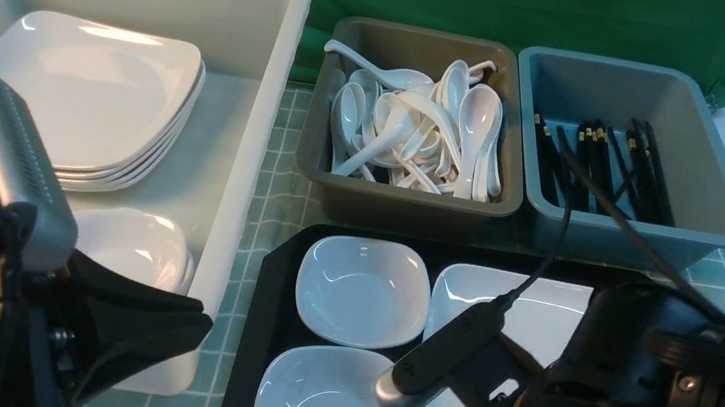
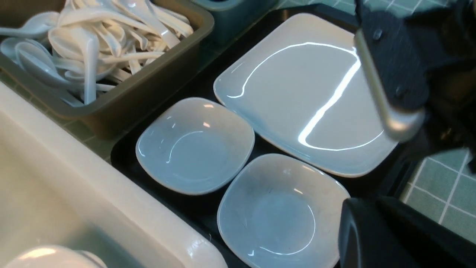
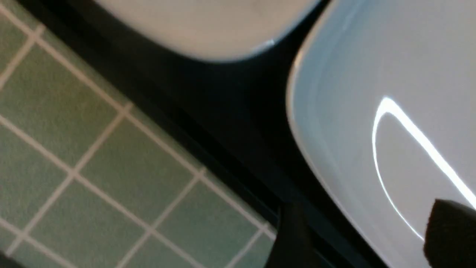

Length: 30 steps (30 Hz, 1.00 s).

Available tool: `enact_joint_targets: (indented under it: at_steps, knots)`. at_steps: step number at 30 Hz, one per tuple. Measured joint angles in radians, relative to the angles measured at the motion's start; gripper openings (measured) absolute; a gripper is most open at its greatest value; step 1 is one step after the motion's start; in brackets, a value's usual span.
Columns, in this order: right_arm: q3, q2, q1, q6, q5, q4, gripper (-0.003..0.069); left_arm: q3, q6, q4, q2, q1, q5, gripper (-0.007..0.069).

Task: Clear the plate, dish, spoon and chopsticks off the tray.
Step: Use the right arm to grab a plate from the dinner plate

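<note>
While plate (image 2: 297, 96) lies flat | edges parallel to tray (image 1: 263, 316) rim

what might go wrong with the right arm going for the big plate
The right end effector is open astride the thin edge of the glossy plate, so a pinch there may slip. The plate lies close beside two small dishes, which a tilted lift might knock. The outer finger is near the tray rim and could catch.

White plate (image 3: 372, 74) edge between two dark fingers (image 3: 452, 234); black tray (image 3: 223, 123) beneath; green checked cloth (image 3: 93, 167) beside
</note>
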Motion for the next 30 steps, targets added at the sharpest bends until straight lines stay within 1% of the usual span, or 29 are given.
enact_joint_targets:
  at_steps: [3, 9, 14, 20, 22, 23, 25, 27, 30]
  knots:
    - [0.004, 0.053, -0.003, 0.025, -0.112, -0.015, 0.0501, 0.0, 0.023, -0.034, 0.0, 0.0, -0.002, 0.0031]
    - [0.004, 0.12, -0.003, 0.034, -0.191, -0.028, 0.0503, 0.0, 0.033, -0.047, 0.0, 0.0, -0.002, 0.0031]
    - [0.004, 0.172, -0.008, 0.034, -0.204, -0.077, 0.0503, 0.0, 0.036, -0.047, 0.0, 0.0, -0.002, 0.0032]
    - [-0.003, 0.214, -0.012, 0.034, -0.21, -0.1, 0.0503, 0.0, 0.037, -0.047, 0.0, 0.0, -0.002, 0.0032]
    - [-0.008, 0.222, -0.012, 0.033, -0.207, -0.101, 0.0487, 0.0, 0.037, -0.047, 0.0, 0.0, -0.002, 0.0032]
    - [-0.008, 0.225, -0.012, 0.033, -0.207, -0.101, 0.0463, 0.0, 0.037, -0.047, 0.0, 0.0, -0.002, 0.0032]
    - [-0.008, 0.228, -0.012, 0.033, -0.217, -0.119, 0.0377, 0.0, 0.039, -0.047, 0.0, 0.0, -0.002, 0.0032]
    - [-0.01, 0.228, -0.008, 0.032, -0.221, -0.141, 0.0331, 0.0, 0.039, -0.047, 0.0, 0.0, -0.002, 0.0032]
    - [-0.01, 0.225, -0.001, 0.031, -0.217, -0.155, 0.0328, 0.0, 0.039, -0.047, -0.001, 0.0, -0.002, 0.0032]
